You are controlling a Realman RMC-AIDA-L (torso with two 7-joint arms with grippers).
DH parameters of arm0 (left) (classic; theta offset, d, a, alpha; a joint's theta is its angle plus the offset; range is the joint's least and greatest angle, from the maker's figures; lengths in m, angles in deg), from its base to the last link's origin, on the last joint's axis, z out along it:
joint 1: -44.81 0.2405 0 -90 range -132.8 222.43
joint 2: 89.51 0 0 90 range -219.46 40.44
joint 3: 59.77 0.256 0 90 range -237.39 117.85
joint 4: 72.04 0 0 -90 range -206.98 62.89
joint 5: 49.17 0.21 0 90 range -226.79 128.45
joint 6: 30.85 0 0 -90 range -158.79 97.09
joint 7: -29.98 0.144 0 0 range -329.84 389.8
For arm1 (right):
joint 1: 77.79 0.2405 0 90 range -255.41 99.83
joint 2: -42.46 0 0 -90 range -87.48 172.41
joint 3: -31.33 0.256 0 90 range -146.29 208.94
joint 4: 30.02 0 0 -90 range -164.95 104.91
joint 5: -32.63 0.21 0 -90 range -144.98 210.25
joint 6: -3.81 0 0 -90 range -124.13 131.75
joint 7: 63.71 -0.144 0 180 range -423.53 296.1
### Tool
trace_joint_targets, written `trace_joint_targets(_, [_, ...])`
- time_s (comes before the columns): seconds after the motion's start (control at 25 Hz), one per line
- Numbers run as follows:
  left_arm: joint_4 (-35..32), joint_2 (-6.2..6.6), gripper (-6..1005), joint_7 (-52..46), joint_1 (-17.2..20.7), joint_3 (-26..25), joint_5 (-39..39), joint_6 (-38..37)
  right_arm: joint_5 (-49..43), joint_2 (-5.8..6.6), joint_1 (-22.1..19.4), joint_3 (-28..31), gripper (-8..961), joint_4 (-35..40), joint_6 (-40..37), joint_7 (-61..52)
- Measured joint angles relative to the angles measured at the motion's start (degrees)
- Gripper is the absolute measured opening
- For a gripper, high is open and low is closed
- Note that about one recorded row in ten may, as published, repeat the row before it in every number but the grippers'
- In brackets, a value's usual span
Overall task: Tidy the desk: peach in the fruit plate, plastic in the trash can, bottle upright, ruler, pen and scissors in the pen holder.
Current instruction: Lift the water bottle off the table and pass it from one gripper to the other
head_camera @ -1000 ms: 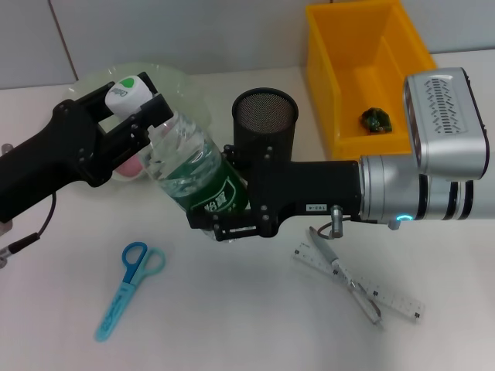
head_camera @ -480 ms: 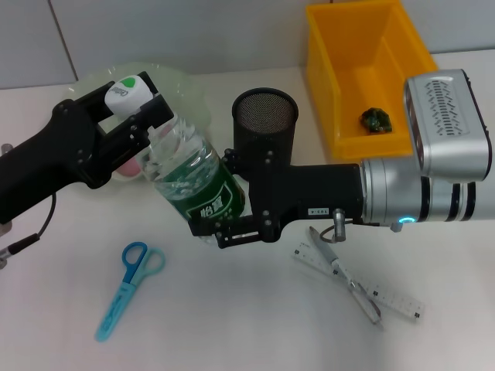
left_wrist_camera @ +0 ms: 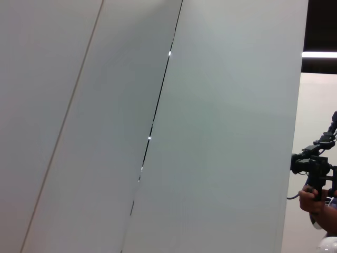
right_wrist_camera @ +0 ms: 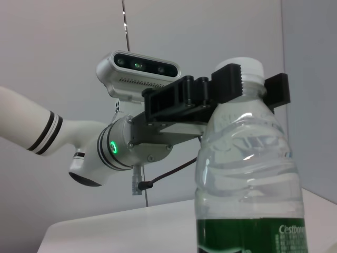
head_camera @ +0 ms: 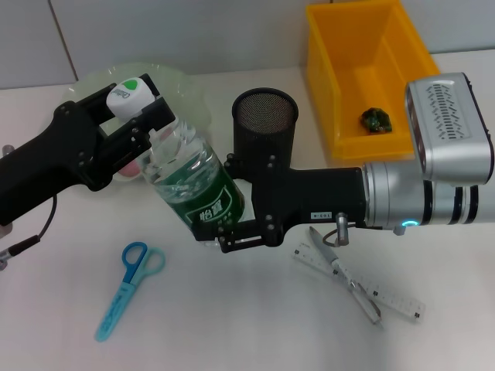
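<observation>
Two grippers are sharing the bottle (head_camera: pixel 189 185) above the desk (head_camera: pixel 232 317): left gripper (head_camera: pixel 133 100) clamping its cap, right gripper (head_camera: pixel 224 224) closed around its labelled base, apparently steadying both ends for standing it upright near the holder (head_camera: pixel 265 127).

"Cestbon" in white on the bottle (right_wrist_camera: pixel 247 174)'s green label (right_wrist_camera: pixel 251 235).

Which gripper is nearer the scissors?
Right. The left gripper is clamped on the bottle neck, farther from the scissors; the right gripper grips the bottle's base, off to their right.
</observation>
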Motion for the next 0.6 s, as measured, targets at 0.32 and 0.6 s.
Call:
trace_joint_targets(0.32, [0.0,0.04,443,-0.1,0.1,-0.1,0.0,-0.3,0.0,0.15,-1.5,0.1,830,2.3,-0.5,-1.3])
trace_joint_targets(0.6, [0.0,0.05,444,-0.1,0.1,-0.1,0.1,-0.5,-0.3,0.45,-2.0,-0.1,830,3.4,-0.6,-3.0])
